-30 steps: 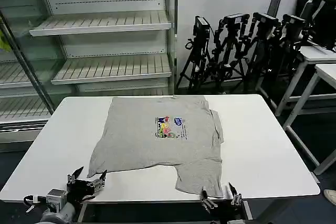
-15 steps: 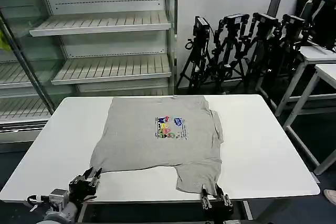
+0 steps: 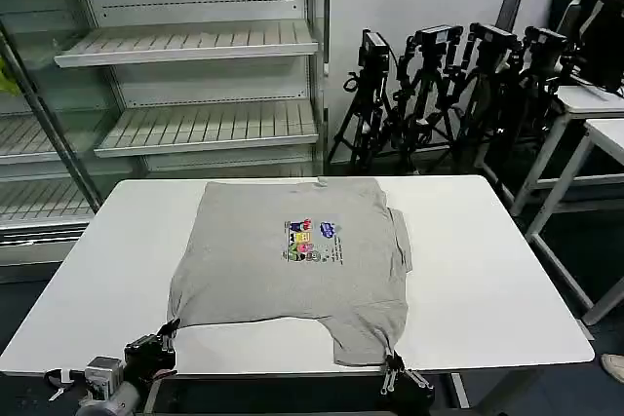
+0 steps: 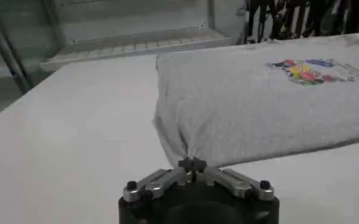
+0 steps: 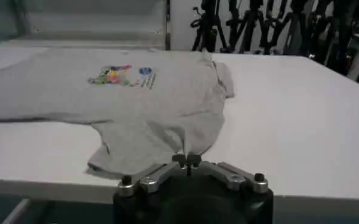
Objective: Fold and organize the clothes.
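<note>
Fingers: both my pairs are pinched tight on cloth at the near hem.
Clothes: T-shirt (image 3: pixel 292 260) lies flat on the white table (image 3: pixel 487 270), print up.
Left gripper (image 4: pixel 192 164): clamps the near left corner.
Right gripper (image 5: pixel 186 161): clamps the near right corner.
Handling: I judge it light, limp, prone to sag; corner holds suit folding.

The right end effector (image 5: pixel 187 161) has its fingertips pinched together on the near hem of the grey T-shirt (image 5: pixel 161 106), which lies spread on the white tabletop (image 5: pixel 301 115) (printed graphic (image 5: pixel 121 75) facing up), with tripods (image 5: pixel 258 24) standing beyond the far edge.
</note>
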Available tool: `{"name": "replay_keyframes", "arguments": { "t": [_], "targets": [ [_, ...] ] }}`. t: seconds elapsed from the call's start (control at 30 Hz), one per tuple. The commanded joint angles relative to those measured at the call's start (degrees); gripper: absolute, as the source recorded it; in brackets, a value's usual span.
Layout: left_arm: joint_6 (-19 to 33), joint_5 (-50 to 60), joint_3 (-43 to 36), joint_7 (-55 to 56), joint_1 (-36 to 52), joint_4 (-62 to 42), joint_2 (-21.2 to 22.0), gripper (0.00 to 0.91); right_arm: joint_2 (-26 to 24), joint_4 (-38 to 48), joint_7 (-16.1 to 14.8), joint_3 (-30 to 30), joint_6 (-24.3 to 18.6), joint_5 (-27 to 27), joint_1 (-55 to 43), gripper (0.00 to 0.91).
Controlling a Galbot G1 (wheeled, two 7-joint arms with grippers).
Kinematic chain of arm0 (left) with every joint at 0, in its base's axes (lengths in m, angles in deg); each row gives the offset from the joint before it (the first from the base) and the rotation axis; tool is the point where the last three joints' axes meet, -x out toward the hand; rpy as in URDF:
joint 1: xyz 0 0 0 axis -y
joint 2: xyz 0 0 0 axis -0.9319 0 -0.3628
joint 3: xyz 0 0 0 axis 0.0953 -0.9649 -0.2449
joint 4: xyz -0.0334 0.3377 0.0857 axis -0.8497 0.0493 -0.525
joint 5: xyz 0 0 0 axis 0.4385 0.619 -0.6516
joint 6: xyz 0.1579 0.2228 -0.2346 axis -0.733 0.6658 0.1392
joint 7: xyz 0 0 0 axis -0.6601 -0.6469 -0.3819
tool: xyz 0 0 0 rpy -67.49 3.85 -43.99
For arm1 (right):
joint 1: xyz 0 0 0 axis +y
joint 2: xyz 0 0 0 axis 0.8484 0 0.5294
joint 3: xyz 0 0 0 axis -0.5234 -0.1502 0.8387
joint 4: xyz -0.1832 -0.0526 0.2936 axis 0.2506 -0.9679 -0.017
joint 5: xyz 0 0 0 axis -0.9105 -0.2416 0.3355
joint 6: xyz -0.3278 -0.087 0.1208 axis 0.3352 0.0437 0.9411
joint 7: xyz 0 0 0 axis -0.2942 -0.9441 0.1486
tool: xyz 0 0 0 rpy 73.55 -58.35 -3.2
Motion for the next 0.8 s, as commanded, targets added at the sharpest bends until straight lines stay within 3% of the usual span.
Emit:
{"name": "replay_keyframes", "arguments": {
  "t": [0.03, 0.23, 0.4, 0.53, 0.8],
  "targets": [
    [0.0, 0.0, 2.4, 0.2, -4.8, 10.1, 0.2, 0.02, -2.1, -7.3, -0.1, 1.2, -1.3, -0.7, 4.7, 0.0],
    [0.0, 0.0, 3.7, 0.4, -6.8, 12.6, -0.6, 0.02, -3.1, -11.5, -0.3, 3.2, -2.1, 0.0, 6.7, 0.0],
    [0.1, -0.7, 3.5, 1.5, -5.1, 12.0, -1.8, 0.02, -3.1, -11.3, -0.4, 5.7, -2.8, 3.8, 1.2, 0.0],
    [0.9, -2.4, 2.9, 2.5, -3.6, 10.5, -3.5, 0.02, -4.3, -8.4, -0.1, 8.6, -3.2, 9.0, -4.8, 0.0],
    [1.8, -2.2, -1.0, 2.9, 3.1, 4.3, -5.1, 0.02, -7.4, -1.1, 0.0, 9.8, -1.7, 12.8, -15.8, 0.0]
  ]
}}
